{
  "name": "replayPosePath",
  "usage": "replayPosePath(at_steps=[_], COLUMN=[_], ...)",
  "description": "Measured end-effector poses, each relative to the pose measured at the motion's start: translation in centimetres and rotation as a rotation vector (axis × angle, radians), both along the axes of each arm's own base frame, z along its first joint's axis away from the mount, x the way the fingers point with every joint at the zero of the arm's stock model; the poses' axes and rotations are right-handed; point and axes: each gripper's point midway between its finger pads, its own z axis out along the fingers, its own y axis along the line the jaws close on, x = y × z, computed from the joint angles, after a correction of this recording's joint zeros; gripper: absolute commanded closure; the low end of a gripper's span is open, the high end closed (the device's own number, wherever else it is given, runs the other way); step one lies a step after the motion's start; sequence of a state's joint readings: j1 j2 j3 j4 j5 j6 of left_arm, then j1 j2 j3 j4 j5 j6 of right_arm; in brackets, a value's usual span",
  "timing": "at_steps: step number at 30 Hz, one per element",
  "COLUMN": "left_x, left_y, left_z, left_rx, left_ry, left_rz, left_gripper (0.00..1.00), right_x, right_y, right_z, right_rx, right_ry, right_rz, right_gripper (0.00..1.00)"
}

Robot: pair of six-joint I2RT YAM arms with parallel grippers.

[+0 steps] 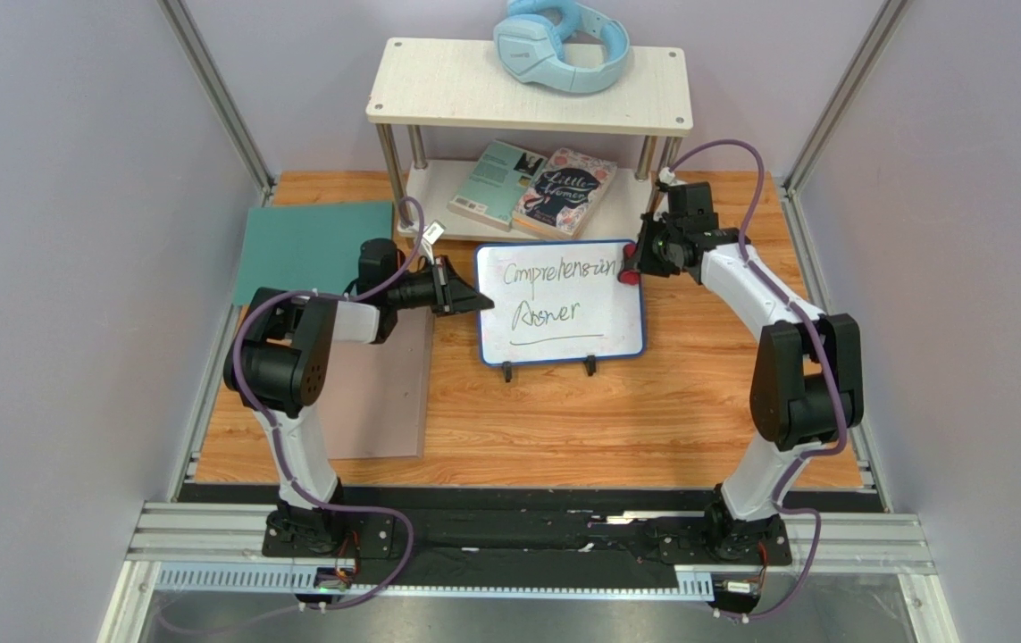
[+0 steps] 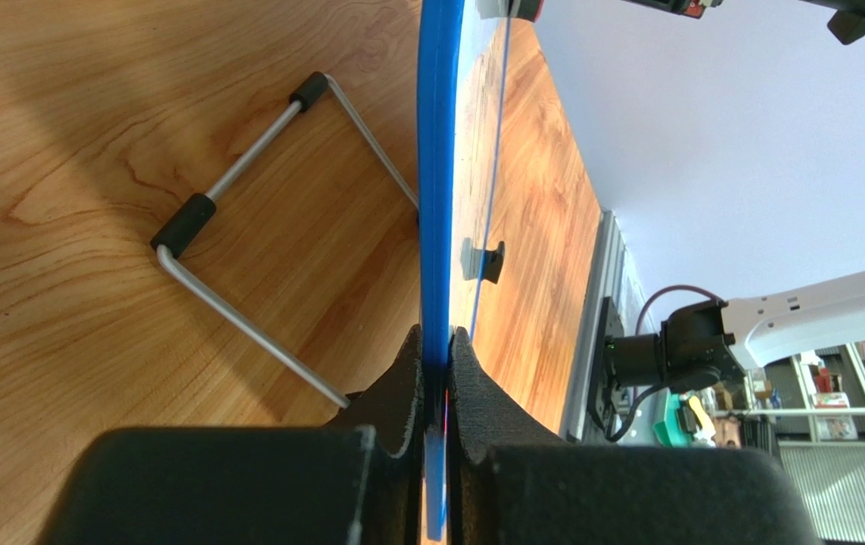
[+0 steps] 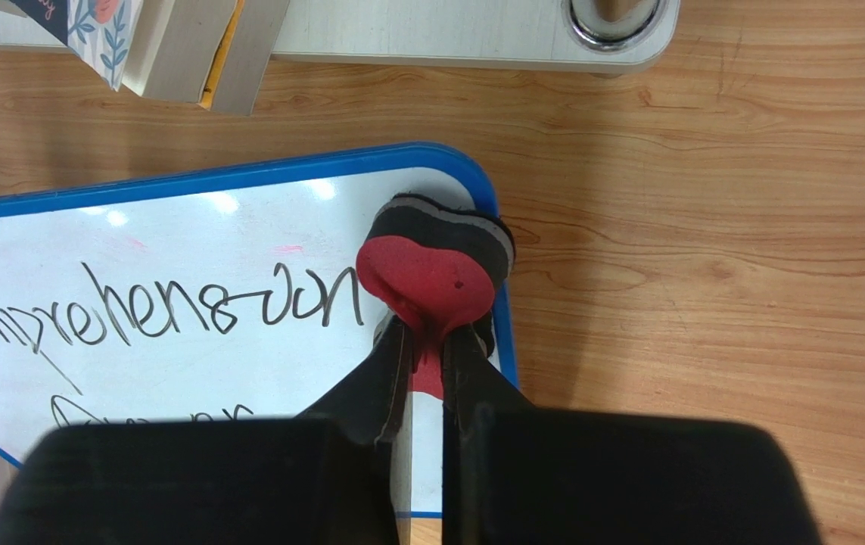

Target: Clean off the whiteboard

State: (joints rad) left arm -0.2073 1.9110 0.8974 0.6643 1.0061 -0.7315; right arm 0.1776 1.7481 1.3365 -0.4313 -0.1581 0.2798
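Note:
The whiteboard (image 1: 560, 306), white with a blue frame and black handwriting, stands tilted on the wooden table in the top view. My left gripper (image 1: 471, 290) is shut on the frame's left edge. In the left wrist view the blue frame (image 2: 439, 170) runs edge-on between the pads of that gripper (image 2: 438, 352). My right gripper (image 1: 636, 257) is shut on a red eraser (image 3: 437, 267) with a black felt layer. The eraser rests at the whiteboard's (image 3: 175, 250) top right corner, right of the word's last letters, and the right gripper (image 3: 428, 335) pinches its red handle.
A wire stand (image 2: 255, 227) props the board from behind. A white two-tier shelf (image 1: 408, 83) at the back carries blue headphones (image 1: 563, 47), with two books (image 1: 536, 188) on its lower level. A teal mat (image 1: 314, 248) and a grey-brown mat (image 1: 375, 389) lie at the left.

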Motion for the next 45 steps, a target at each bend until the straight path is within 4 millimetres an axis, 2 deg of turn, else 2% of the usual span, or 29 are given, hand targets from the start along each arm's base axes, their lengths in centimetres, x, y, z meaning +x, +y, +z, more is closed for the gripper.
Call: replayPosePath(at_steps=[5, 11, 17, 20, 26, 30, 33, 45], left_x=[0.0, -0.1, -0.3, -0.3, -0.4, -0.4, -0.4, -0.3], left_y=[0.0, -0.2, -0.2, -0.1, -0.1, 0.0, 0.0, -0.2], left_z=[0.0, -0.1, -0.5, -0.7, -0.9, -1.1, -1.2, -1.1], left_rx=[0.001, 0.008, 0.018, 0.023, 0.033, 0.039, 0.044, 0.05], left_ry=[0.008, 0.028, 0.042, 0.043, 0.041, 0.038, 0.035, 0.022], left_rz=[-0.002, -0.005, -0.004, -0.004, -0.007, -0.009, -0.009, -0.004], left_gripper=[1.0, 1.0, 1.0, 1.0, 1.0, 1.0, 1.0, 1.0], right_x=[0.2, 0.2, -0.5, -1.1, -3.7, -5.2, -5.5, -5.1], right_y=[1.3, 6.5, 10.5, 12.8, 19.0, 21.6, 22.0, 21.3], right_z=[0.2, 0.6, 0.9, 1.0, 0.9, 0.4, 0.2, 0.3], right_rx=[-0.017, -0.048, -0.069, -0.081, -0.11, -0.164, -0.227, -0.366], right_ry=[0.001, 0.011, 0.029, 0.041, 0.067, 0.088, 0.091, 0.09], right_rz=[0.042, 0.161, 0.248, 0.3, 0.445, 0.495, 0.49, 0.388], right_gripper=[1.0, 1.0, 1.0, 1.0, 1.0, 1.0, 1.0, 1.0])
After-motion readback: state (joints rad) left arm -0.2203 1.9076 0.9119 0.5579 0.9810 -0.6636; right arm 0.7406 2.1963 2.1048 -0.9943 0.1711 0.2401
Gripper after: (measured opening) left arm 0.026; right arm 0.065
